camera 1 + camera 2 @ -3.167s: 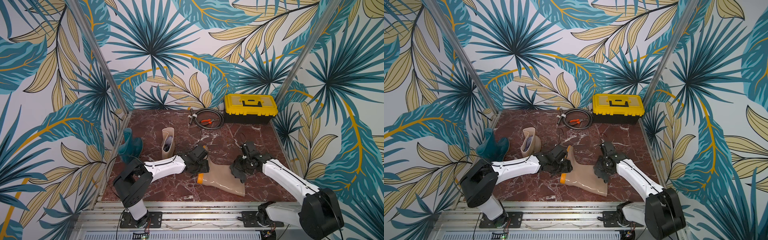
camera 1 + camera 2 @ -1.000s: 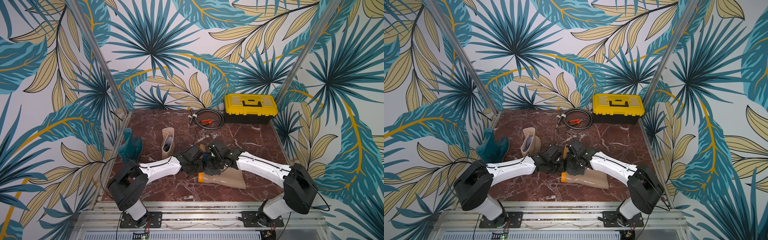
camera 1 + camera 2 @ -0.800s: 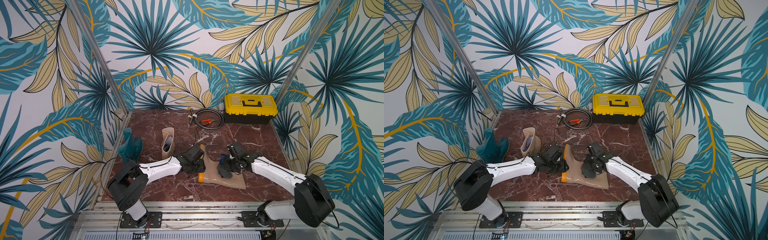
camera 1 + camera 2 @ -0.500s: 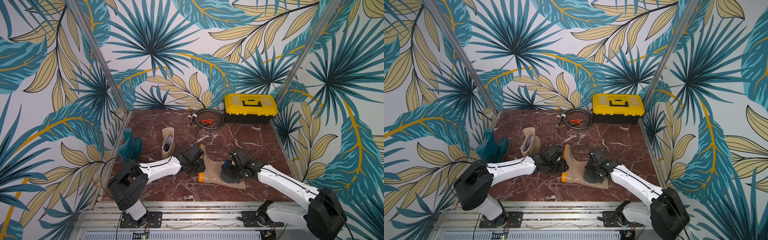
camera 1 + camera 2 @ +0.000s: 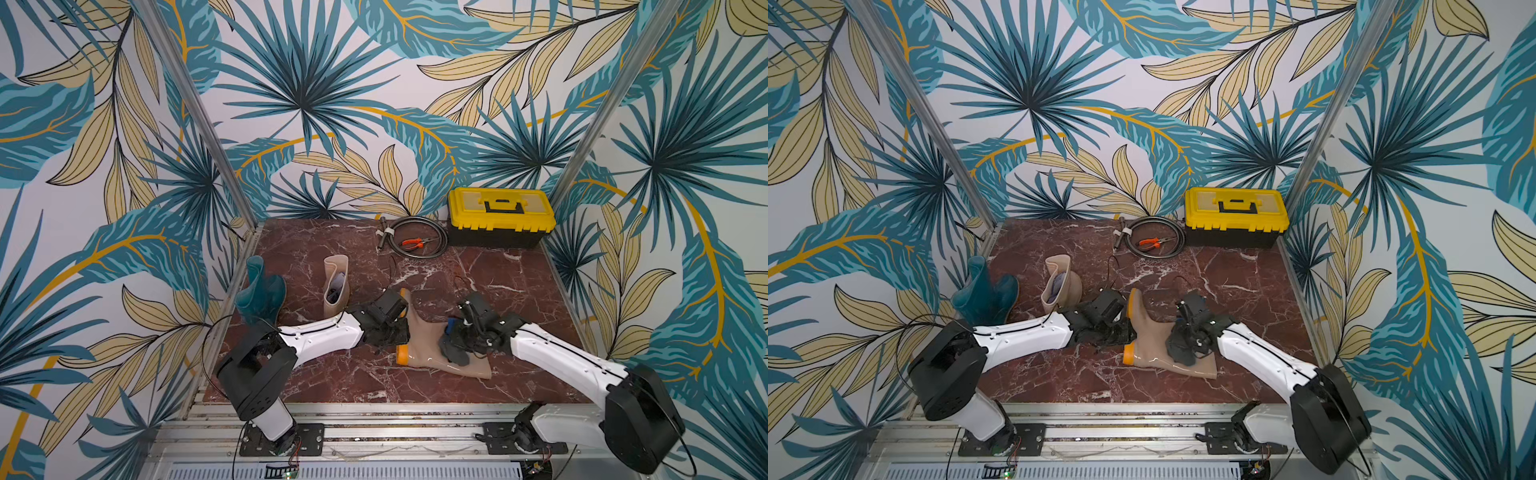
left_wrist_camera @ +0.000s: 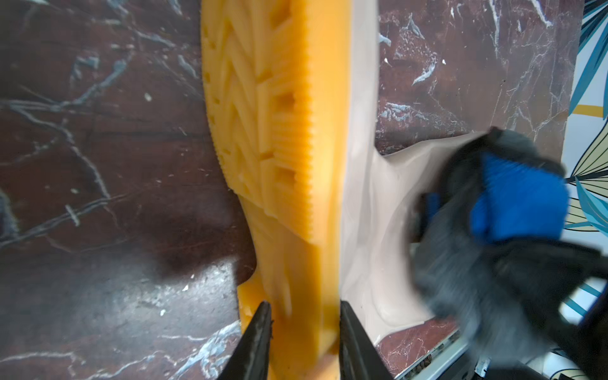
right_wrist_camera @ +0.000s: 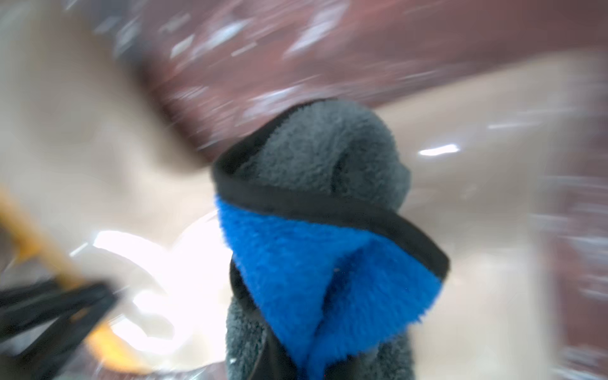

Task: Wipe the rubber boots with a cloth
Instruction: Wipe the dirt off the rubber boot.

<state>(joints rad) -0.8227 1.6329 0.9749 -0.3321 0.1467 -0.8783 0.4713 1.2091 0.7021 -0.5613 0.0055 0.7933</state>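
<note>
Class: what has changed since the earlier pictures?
The right gripper, shut on the cloth, swept along the lying beige boot to its sole and back toward the shaft. The left gripper stayed there; the teal boot and upright beige boot stayed.

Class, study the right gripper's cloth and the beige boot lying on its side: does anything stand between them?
Nothing visible does. The cloth, held by the right gripper, rests against the shaft of the lying beige boot.
</note>
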